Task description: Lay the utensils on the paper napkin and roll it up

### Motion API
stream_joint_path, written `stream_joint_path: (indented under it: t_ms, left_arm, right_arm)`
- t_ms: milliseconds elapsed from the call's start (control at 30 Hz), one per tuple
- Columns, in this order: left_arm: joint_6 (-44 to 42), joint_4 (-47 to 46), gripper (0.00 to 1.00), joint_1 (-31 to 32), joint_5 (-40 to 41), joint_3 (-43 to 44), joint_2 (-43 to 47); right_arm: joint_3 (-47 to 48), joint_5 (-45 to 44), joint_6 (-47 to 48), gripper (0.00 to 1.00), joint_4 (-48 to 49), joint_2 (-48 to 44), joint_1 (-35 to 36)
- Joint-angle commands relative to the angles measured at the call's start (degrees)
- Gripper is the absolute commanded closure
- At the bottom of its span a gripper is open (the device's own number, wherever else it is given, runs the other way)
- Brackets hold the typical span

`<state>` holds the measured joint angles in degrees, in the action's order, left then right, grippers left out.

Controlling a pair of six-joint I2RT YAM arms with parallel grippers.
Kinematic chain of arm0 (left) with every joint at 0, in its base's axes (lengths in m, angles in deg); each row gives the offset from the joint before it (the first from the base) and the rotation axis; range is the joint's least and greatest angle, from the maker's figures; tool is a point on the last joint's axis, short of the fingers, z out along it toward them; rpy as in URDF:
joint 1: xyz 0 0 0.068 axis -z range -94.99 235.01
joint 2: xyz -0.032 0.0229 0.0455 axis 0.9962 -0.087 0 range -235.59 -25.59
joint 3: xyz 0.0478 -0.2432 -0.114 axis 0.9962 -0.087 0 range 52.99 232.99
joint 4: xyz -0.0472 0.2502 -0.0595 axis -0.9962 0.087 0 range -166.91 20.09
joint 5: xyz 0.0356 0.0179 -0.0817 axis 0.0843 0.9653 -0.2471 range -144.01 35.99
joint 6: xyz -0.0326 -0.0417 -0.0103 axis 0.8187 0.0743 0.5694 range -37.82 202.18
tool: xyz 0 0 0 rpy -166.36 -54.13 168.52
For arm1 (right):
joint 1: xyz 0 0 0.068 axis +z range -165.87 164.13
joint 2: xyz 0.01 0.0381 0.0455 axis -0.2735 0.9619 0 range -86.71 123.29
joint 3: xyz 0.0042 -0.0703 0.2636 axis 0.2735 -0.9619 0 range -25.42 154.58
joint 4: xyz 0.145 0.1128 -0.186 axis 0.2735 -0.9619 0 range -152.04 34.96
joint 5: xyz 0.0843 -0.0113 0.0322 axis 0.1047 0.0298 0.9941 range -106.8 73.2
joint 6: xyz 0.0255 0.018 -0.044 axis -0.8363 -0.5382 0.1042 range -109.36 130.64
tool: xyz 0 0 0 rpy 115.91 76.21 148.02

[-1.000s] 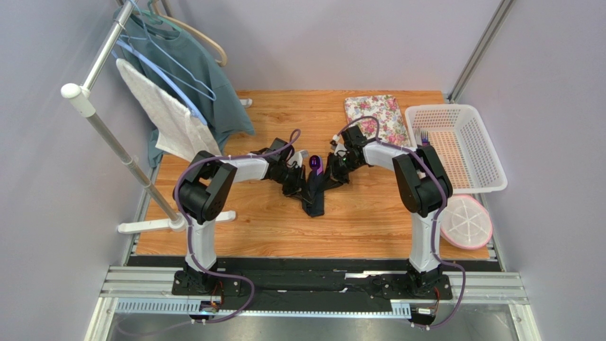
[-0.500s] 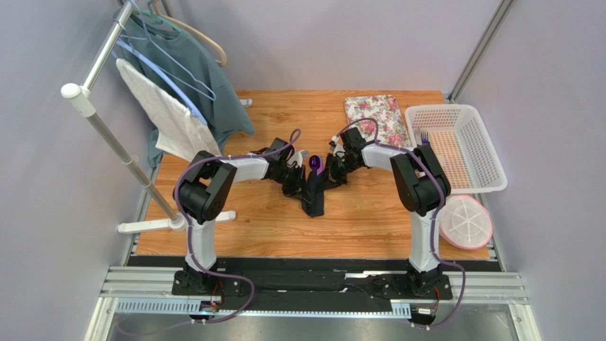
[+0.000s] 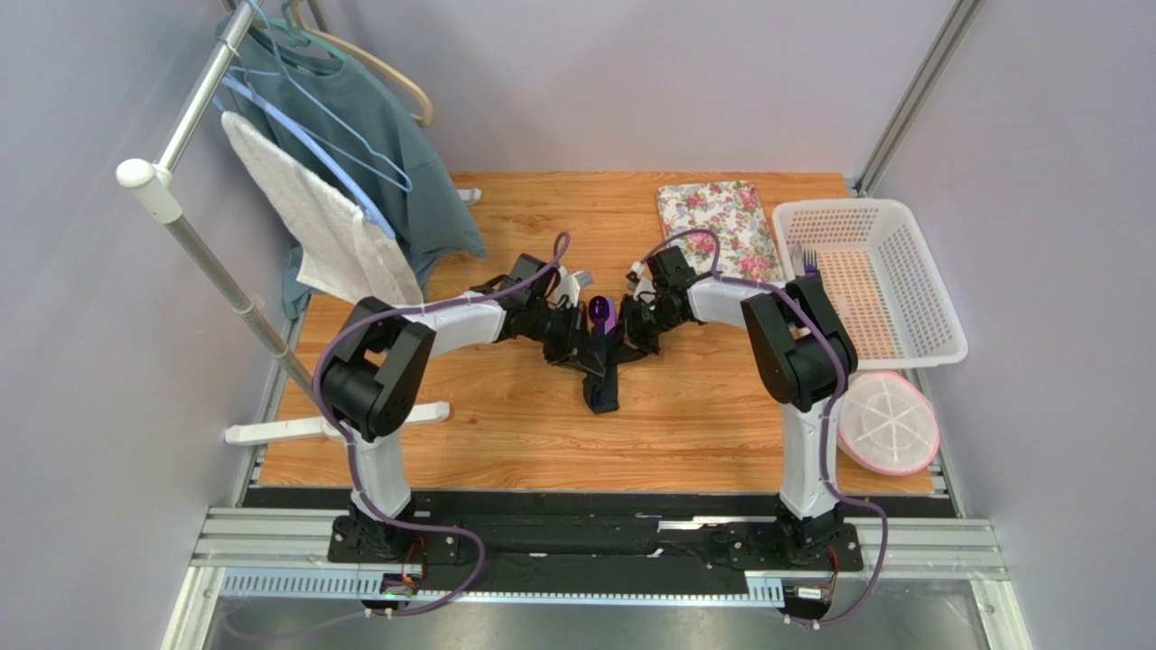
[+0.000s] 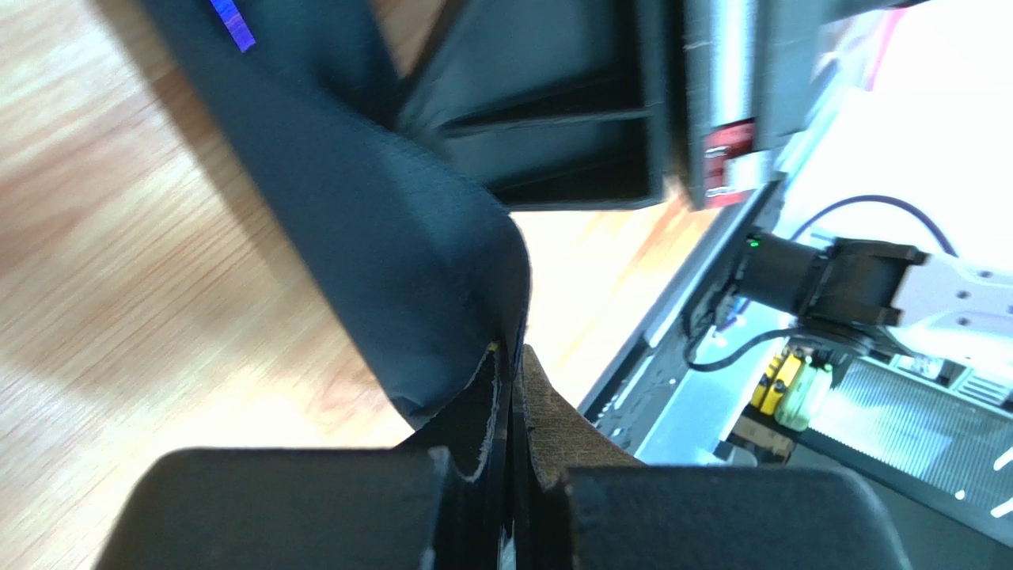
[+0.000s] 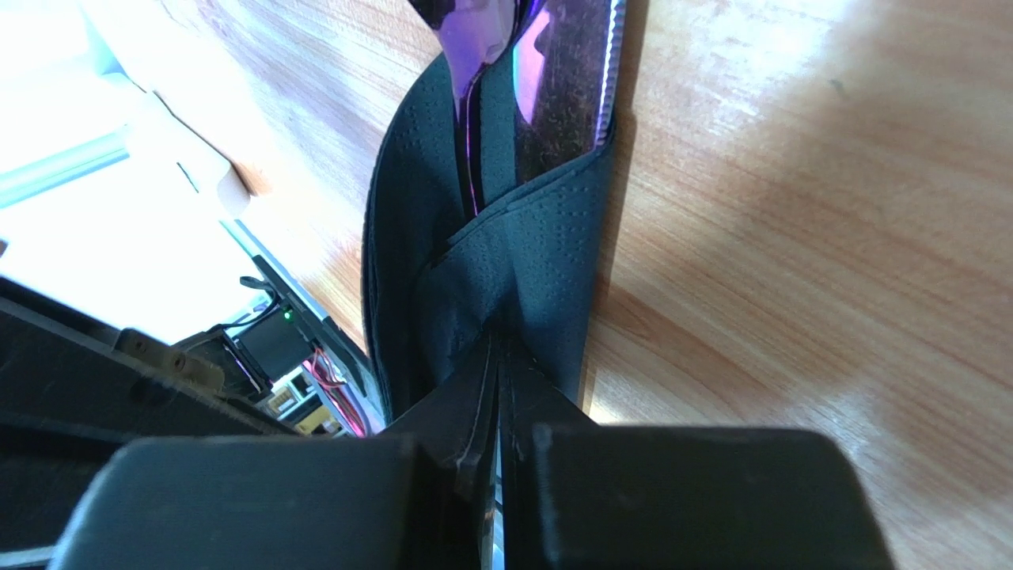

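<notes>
The black paper napkin (image 3: pixel 599 366) lies folded into a narrow bundle at the table's middle, with purple utensils (image 3: pixel 599 313) sticking out of its far end. My left gripper (image 3: pixel 575 341) is shut on the napkin's left flap (image 4: pixel 392 238). My right gripper (image 3: pixel 624 339) is shut on the right flap (image 5: pixel 523 261). In the right wrist view the purple spoon and knife (image 5: pixel 559 71) lie wrapped inside the black folds. Another purple utensil (image 3: pixel 810 257) stands in the white basket.
A floral mat (image 3: pixel 719 224) lies at the back. A white basket (image 3: pixel 916 271) stands at the right, a pink-rimmed round lid (image 3: pixel 889 423) in front of it. A clothes rack (image 3: pixel 204 271) with garments stands at the left.
My left gripper has risen slightly, its elbow lifting. The right gripper has stayed almost still with its flap.
</notes>
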<state>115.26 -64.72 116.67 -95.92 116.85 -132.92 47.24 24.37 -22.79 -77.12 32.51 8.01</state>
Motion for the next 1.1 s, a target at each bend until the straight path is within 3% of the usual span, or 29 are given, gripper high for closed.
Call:
stream_joint_path:
  t_ms: [0, 767, 900, 1033, 1067]
  left_arm:
    - [3.56, -5.67, 0.99, 1.03, -3.88, -0.31, 1.6]
    - [6.65, -10.69, 1.0, 2.62, -1.68, 1.8, -10.18]
    - [5.86, -7.88, 1.0, 2.62, -1.42, 2.42, -12.03]
    - [5.42, -6.91, 0.91, 2.44, -1.42, 3.03, -12.47]
    - [5.33, -6.56, 0.81, 2.44, -1.51, 3.2, -12.64]
  right_arm:
    - [-1.82, -5.66, 0.56, 0.98, -0.76, 2.95, 0.38]
    - [-1.39, -3.46, 0.12, 0.98, -0.94, 2.86, 0.38]
    - [1.6, -3.55, 3.36, 0.95, -5.67, 1.81, -0.5]
    - [6.43, -3.99, 6.7, 0.89, -11.74, -1.17, -2.16]
    - [7.4, -4.08, 7.32, 0.86, -12.8, -1.79, -2.43]
